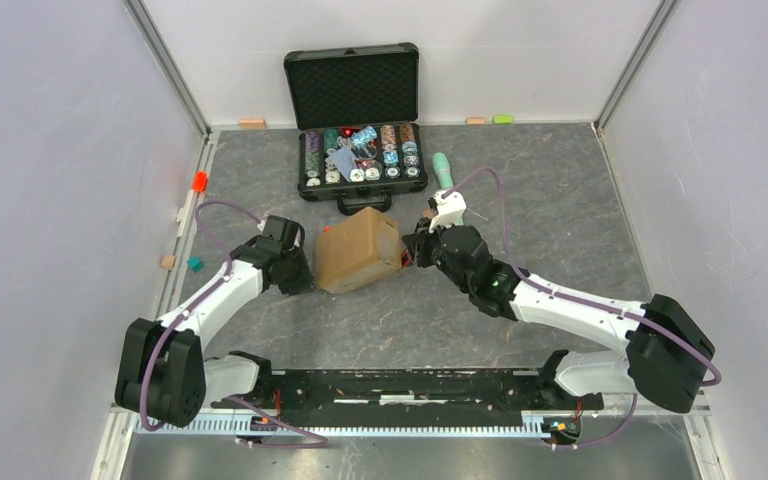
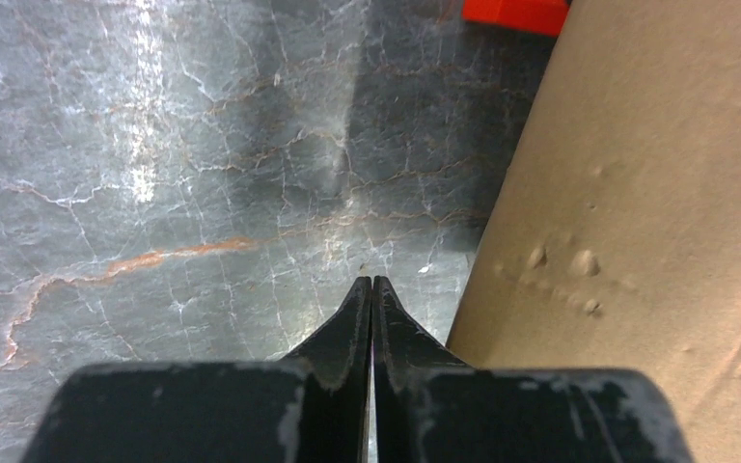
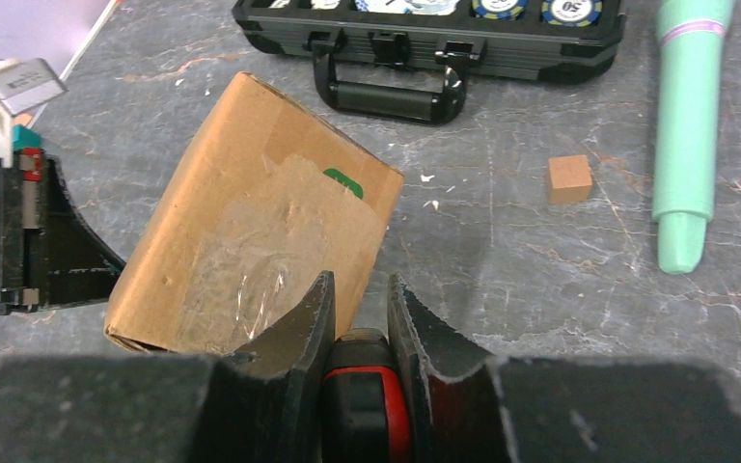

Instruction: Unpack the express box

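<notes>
Express box: We found the express box (image 1: 358, 262) on the grey table (image 1: 560, 200), mid-field, betw. the two grippers and just in front of the poker-chip case (image 1: 352, 85). Its flaps were closed and clear tape lay unbroken over the right end face.
Left gripper: The left gripper (image 2: 372, 282) had its fingers pressed together on nothing, tips low over the table and just beside the box's left wall. We could not tell whether it touched the cardboard.
Right gripper: The right gripper (image 3: 359, 285) was clamped on a black-and-red tool (image 3: 365, 386) seated deep betw. the fingers. The tips sat just off the box's near-right end.
Tool: No blade or working tip was visible. We judged it a cutter but could not confirm.
Surroundings: A mint-green pen (image 3: 685, 145) and a small wooden cube (image 3: 570, 178) lay to the right, apart from the box. A red block (image 2: 516, 12) showed beyond the left gripper.
Step in hand: We judged this the opening stage, i.e. box braced on the left and tool brought toward the tape on the right. Nothing was unpacked yet.
Next move: It would call for the tool's working end to meet the tape along the seam, w/ light pressure and a straight draw, while the left side resisted sliding.
Risk: The box could skid or pivot toward the case.
</notes>
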`<state>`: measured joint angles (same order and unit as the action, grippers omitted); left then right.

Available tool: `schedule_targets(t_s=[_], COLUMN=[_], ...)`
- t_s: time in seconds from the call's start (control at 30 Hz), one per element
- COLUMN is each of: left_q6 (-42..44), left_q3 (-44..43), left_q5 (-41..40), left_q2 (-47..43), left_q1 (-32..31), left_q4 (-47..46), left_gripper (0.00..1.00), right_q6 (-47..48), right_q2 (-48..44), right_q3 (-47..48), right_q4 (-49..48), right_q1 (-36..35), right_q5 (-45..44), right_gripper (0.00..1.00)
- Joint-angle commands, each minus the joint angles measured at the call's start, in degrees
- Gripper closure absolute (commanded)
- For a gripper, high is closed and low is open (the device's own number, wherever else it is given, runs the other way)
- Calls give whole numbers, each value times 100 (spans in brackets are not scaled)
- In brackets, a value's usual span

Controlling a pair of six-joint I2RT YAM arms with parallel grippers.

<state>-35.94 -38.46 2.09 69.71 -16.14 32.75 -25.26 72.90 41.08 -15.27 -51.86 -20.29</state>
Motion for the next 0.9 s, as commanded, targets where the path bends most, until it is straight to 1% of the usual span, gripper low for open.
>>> schedule_targets(t_s=[0.0, 0.1, 0.17, 0.33, 0.43, 0.53, 0.63, 0.73, 0.87], left_q6=[226, 265, 296, 355, 419, 462, 392, 239, 110], left_q3=[-165, -308, -387, -705, -933, -1137, -1266, -1386, -1507], left_q5=[167, 91, -141, -900, -1139, -1041, -794, -576, -361], left_q2=[-1, 26, -46, -488, -731, -677, -357, 30, 456], left_q1=[-16, -29, -29, -29, -29, -29, -29, -29, -29], left_q4=[-28, 60, 232, 790, 986, 917, 543, 93, -249], left_gripper=[90, 90, 89, 81, 72, 55, 39, 34, 34], right_q6=[44, 98, 134, 200, 199, 214, 248, 314, 439], right_q2=[38, 67, 58, 118, 175, 223, 276, 349, 375], right_q3=[350, 400, 439, 580, 637, 689, 789, 928, 1072], right_q4=[-499, -505, -500, -436, -441, -458, -478, -472, -436], right_q1=[-35, -31, -35, -35, -31, -35, -37, -52, -115], right_q5=[249, 282, 280, 330, 388, 419, 441, 497, 547], right_gripper=[100, 100, 100, 100, 100, 100, 100, 100, 100])
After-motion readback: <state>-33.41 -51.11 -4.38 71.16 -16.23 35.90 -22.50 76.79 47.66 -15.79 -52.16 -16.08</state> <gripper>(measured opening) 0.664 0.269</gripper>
